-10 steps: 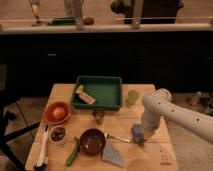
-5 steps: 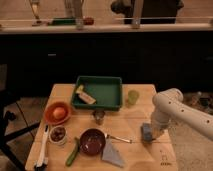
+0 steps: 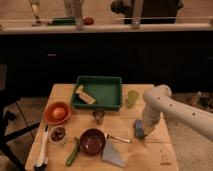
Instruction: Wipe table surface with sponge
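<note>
The table surface [image 3: 150, 155] is a light tan wooden top with a small dark printed mark [image 3: 164, 161] near its front right corner. The sponge [image 3: 138, 129], a small grey-blue block, rests on the right part of the table. My gripper [image 3: 141, 131] points down from the white arm [image 3: 160, 102] that reaches in from the right. It is shut on the sponge and holds it against the wood. The fingers are mostly hidden behind the wrist and the sponge.
A green tray [image 3: 98, 79] with a yellowish block [image 3: 83, 95] stands at the back. Nearby are a green cup [image 3: 132, 97], a metal cup [image 3: 99, 116], a spoon [image 3: 118, 138], a dark red bowl [image 3: 92, 141], a grey-blue cloth [image 3: 112, 154], an orange bowl [image 3: 57, 112] and a white brush [image 3: 42, 149].
The gripper and sponge slid right across the table, then back left a little. The other things have not moved.
</note>
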Robot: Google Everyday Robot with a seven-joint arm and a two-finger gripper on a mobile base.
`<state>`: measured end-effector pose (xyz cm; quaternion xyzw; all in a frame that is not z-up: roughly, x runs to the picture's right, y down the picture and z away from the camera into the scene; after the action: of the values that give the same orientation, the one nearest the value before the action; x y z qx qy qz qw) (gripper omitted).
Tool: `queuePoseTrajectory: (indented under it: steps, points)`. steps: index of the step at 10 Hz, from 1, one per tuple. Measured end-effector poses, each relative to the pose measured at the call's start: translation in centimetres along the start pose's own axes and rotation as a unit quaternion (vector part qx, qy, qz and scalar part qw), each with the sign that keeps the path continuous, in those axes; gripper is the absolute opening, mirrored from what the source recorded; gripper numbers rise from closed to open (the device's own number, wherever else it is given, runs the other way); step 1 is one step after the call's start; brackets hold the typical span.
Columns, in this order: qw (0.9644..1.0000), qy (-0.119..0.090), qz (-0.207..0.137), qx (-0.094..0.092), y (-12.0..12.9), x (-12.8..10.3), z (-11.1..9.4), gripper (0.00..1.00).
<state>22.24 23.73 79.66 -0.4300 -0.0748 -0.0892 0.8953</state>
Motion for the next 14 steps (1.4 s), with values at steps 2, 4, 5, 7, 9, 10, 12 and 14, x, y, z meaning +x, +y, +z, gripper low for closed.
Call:
queuePoseTrajectory:
  steps: [2, 4, 5, 7, 9, 10, 12, 14]
  points:
    - [0.9996, -0.015, -0.022, -0.007, -0.2, -0.7, 0.4, 0.0]
    - [0.999, -0.024, -0.034, -0.014, 1.1, -1.2, 0.4, 0.0]
    - [0.9988, -0.028, -0.036, -0.017, 2.5, -1.2, 0.5, 0.0]
    - [0.999, -0.028, -0.026, -0.021, 4.9, -0.2, 0.3, 0.0]
    - [0.9995, -0.018, -0.007, -0.023, 5.3, 1.3, 0.1, 0.0]
    - [0.9997, -0.012, 0.0, -0.022, 5.0, 1.8, 0.0, 0.0]
    - [0.9998, 0.003, 0.012, -0.017, 3.6, 2.7, -0.2, 0.0]
    - [0.9998, 0.013, 0.012, -0.011, 1.7, 2.9, -0.5, 0.0]
